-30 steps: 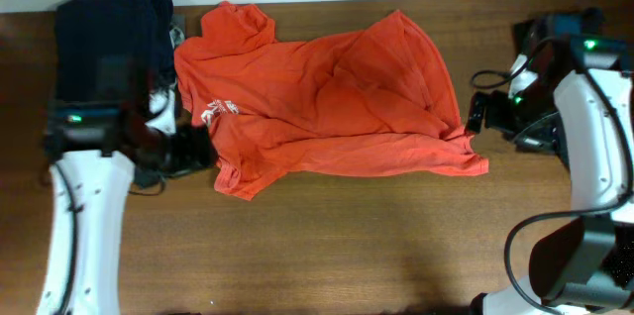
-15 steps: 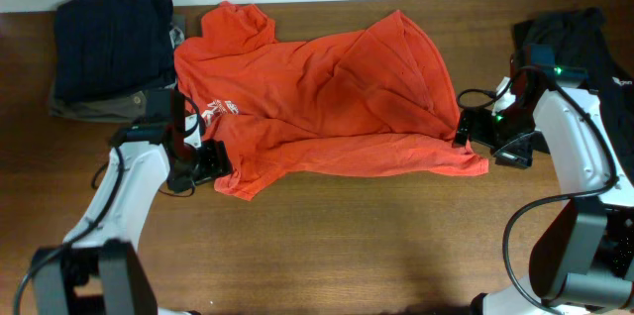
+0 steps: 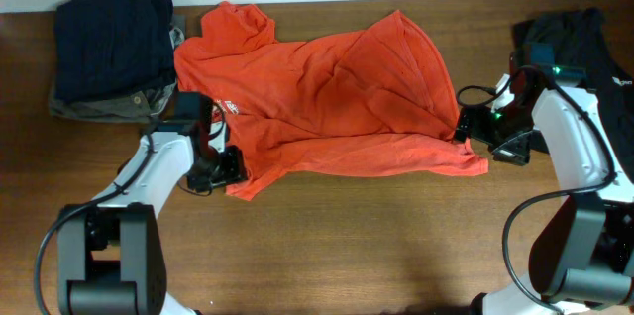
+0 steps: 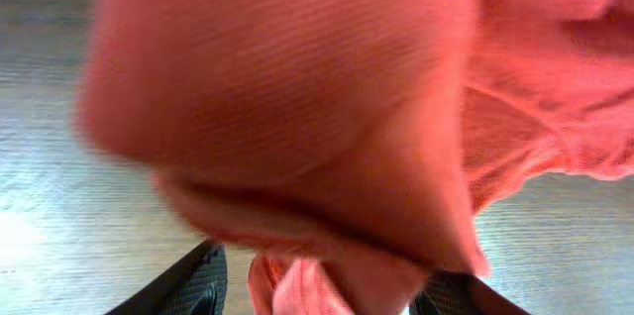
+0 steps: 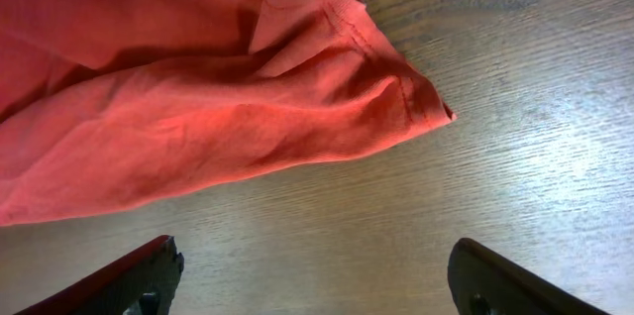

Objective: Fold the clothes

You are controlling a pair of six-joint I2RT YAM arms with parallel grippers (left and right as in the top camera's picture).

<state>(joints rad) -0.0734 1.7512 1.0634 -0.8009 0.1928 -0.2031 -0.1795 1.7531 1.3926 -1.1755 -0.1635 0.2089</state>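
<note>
Cloth this soft, light and limp is being judged likely to sag. The T-shirt point(image 3: 337, 97), lying across the centre, is being straddled at its 8 o'clock edge by the left gripper point(image 3: 226, 164), jaws apart and unclamped. The right gripper point(image 3: 465, 131), jaws wide, is being held empty beside the 4 o'clock hem corner.

The left arm point(image 3: 158, 161) angles inward and low. The left end effector point(image 3: 224, 166) has its fingers point(image 4: 203, 285) part-way apart, and I can't tell if they grip. The right arm point(image 3: 567, 122) bends inward, the right end effector point(image 3: 466, 129) spread wide and empty.
</note>
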